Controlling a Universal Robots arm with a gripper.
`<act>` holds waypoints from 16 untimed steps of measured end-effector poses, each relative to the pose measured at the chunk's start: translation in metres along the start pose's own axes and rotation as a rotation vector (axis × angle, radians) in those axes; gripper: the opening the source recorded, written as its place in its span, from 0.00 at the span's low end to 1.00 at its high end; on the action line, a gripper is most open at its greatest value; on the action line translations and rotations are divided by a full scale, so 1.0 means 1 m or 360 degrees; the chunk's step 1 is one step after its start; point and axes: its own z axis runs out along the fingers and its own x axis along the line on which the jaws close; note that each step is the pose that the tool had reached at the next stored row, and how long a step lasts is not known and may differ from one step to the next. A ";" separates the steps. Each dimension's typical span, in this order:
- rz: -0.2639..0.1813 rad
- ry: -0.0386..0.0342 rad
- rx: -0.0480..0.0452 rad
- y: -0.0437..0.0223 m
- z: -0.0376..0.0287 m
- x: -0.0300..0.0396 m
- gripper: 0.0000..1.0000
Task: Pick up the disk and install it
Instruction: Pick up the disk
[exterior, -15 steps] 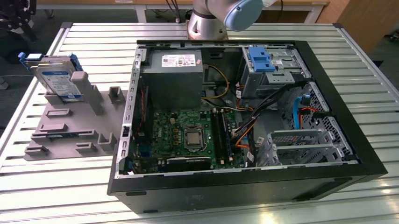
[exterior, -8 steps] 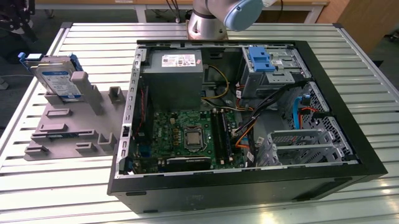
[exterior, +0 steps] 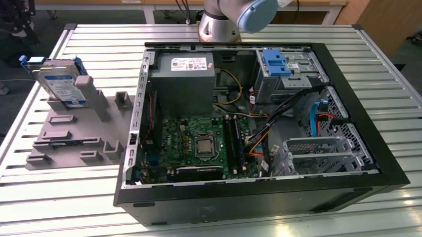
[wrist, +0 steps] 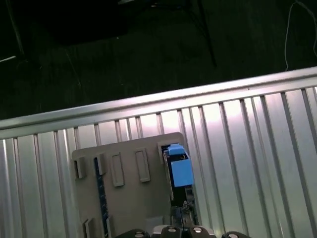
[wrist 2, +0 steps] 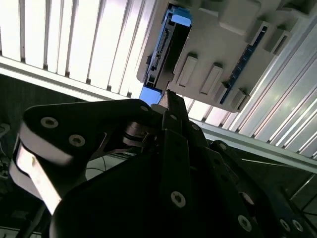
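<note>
Currently the disk [exterior: 58,83] stands upright in a grey holder [exterior: 72,134] on the surface [exterior: 59,197]. The gripper [wrist 2: 170,97] is apart from it, and it is closed.

No legible print on the disk [exterior: 59,86] label or power-supply sticker [exterior: 188,63]

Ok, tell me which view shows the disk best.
The exterior view: the disk stands upright in the grey holder, its labelled face showing. Both wrist views catch the disk edge-on, mostly blue carrier.
</note>
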 end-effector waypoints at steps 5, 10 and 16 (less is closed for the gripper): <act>-0.0114 0.0005 -0.0003 0.0000 0.0003 0.0000 0.11; -0.0115 0.0005 -0.0003 0.0000 0.0004 0.0000 0.11; -0.0115 0.0005 -0.0003 0.0000 0.0004 0.0000 0.35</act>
